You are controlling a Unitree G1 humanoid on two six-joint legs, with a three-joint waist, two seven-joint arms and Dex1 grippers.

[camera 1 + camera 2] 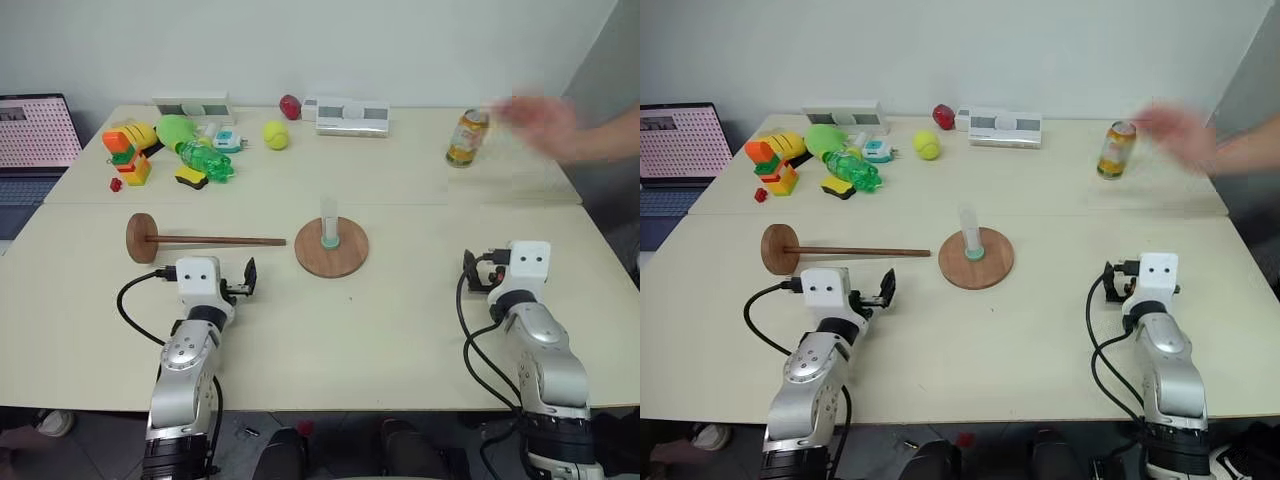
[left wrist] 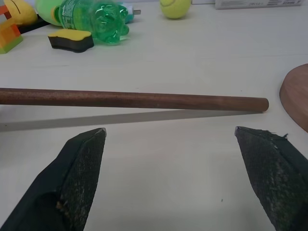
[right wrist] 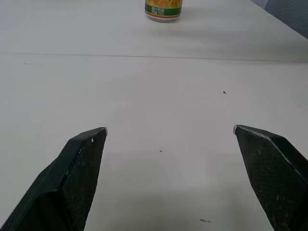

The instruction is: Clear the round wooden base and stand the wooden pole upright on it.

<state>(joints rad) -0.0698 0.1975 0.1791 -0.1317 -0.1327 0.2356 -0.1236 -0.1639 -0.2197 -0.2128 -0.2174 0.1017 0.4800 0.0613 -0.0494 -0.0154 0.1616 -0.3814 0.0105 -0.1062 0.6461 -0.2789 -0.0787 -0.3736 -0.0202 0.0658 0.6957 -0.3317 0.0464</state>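
Note:
The round wooden base (image 1: 346, 260) lies flat in the middle of the table, and a small clear tube (image 1: 330, 226) with a greenish foot stands upright at its centre. To its left the wooden pole (image 1: 220, 240) lies on its side; its small end disc (image 1: 141, 238) points left and its tip stops just short of the base. My left gripper (image 2: 171, 132) is open just in front of the pole (image 2: 134, 99) and holds nothing. My right gripper (image 3: 171, 130) is open over bare table at the right, well away from the base.
A person's hand (image 1: 545, 125) is blurred at the far right beside an orange drink can (image 1: 467, 137). Toys, a green bottle (image 1: 205, 160), a tennis ball (image 1: 276, 134), a red fruit (image 1: 290, 106) and white boxes (image 1: 350, 115) line the back. A laptop (image 1: 35, 140) sits at the left.

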